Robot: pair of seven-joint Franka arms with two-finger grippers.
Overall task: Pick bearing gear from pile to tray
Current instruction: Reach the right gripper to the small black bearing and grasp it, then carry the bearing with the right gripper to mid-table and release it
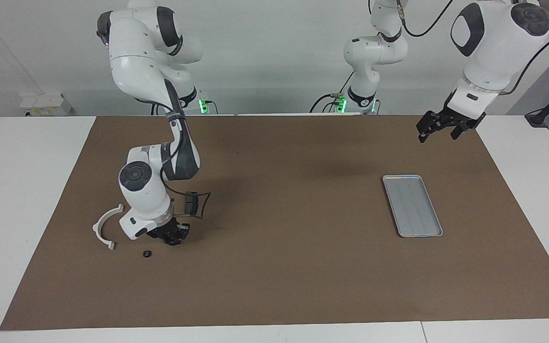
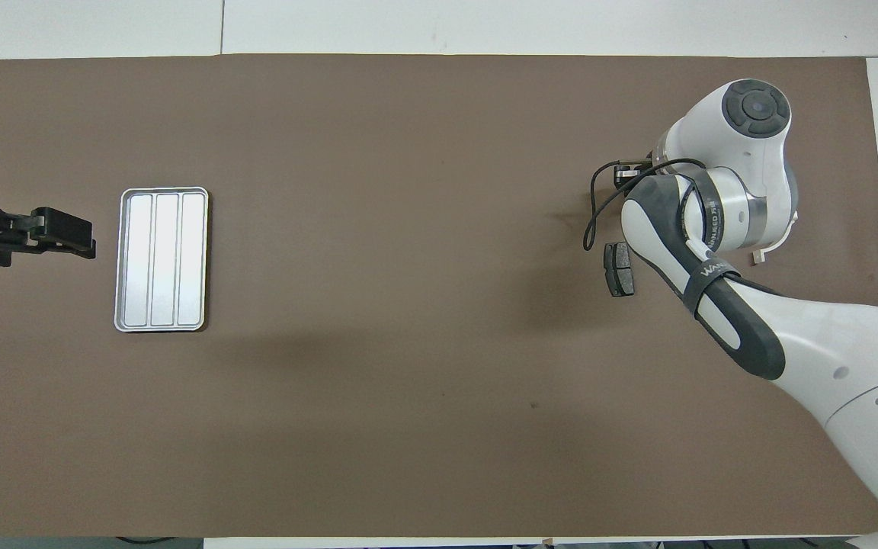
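Note:
The pile lies at the right arm's end of the mat: a white curved bracket, a small black round piece and a dark brake pad, which also shows in the overhead view. My right gripper is down at the mat among these parts, between the bracket and the brake pad and close to the round piece. In the overhead view its own arm hides it. The silver tray lies empty toward the left arm's end and shows in the overhead view too. My left gripper waits raised and open, beside the tray.
A brown mat covers most of the white table. A loose black cable loops off the right arm's wrist over the brake pad. Only an end of the bracket peeks out from under the right arm in the overhead view.

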